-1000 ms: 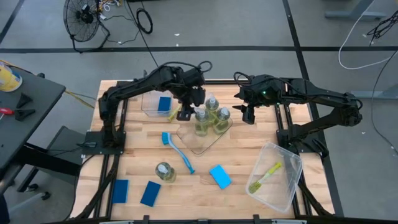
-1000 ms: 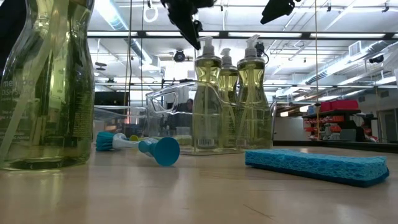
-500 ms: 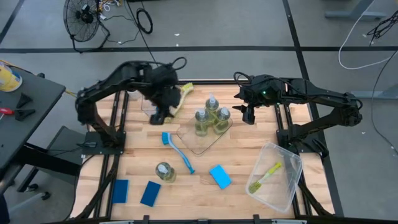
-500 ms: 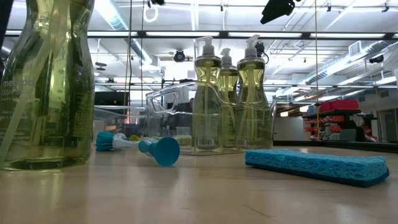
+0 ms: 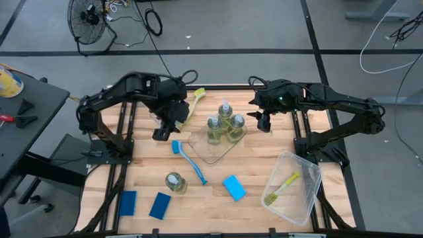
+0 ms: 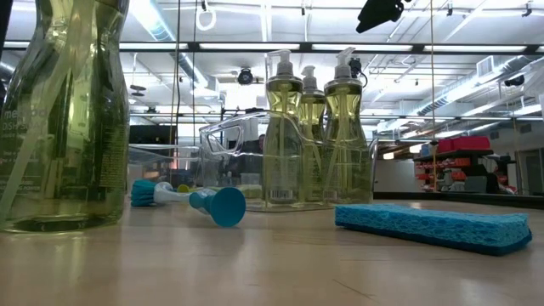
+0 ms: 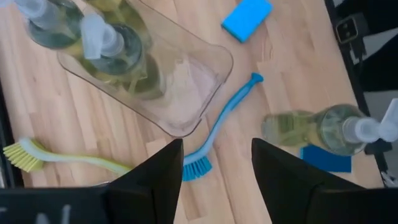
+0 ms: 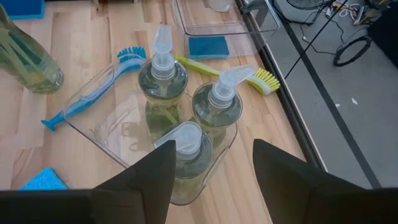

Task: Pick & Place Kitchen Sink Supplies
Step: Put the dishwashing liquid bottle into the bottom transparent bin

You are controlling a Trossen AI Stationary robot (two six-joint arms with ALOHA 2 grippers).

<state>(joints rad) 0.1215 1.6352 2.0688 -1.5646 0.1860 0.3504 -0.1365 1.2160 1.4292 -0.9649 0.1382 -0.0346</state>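
Three clear bottles of yellow-green liquid (image 5: 223,124) stand on a clear flat tray (image 5: 213,153). A fourth bottle (image 5: 175,182) stands alone nearer the front. A blue brush (image 5: 189,159) lies flat beside the tray. One yellow-green brush (image 5: 192,104) lies by the far edge, another (image 5: 281,188) in the right bin. Three blue sponges (image 5: 127,201) (image 5: 159,205) (image 5: 234,187) lie flat on the wood. My left gripper (image 5: 161,132) hovers open left of the tray, above the blue brush's bristles (image 7: 198,167). My right gripper (image 5: 263,122) hovers open just right of the bottles (image 8: 186,152).
A clear bin (image 8: 208,28) holding a fourth blue sponge (image 8: 208,45) sits at the far left, mostly under my left arm in the high view. A second clear bin (image 5: 293,188) lies at the near right. Bare wood shows along the near edge.
My left gripper has swung away from the bottles toward the table's left and slightly toward the near edge, leaving the top of the low view. The yellow-green brush by the far edge now shows uncovered. My right arm has kept still.
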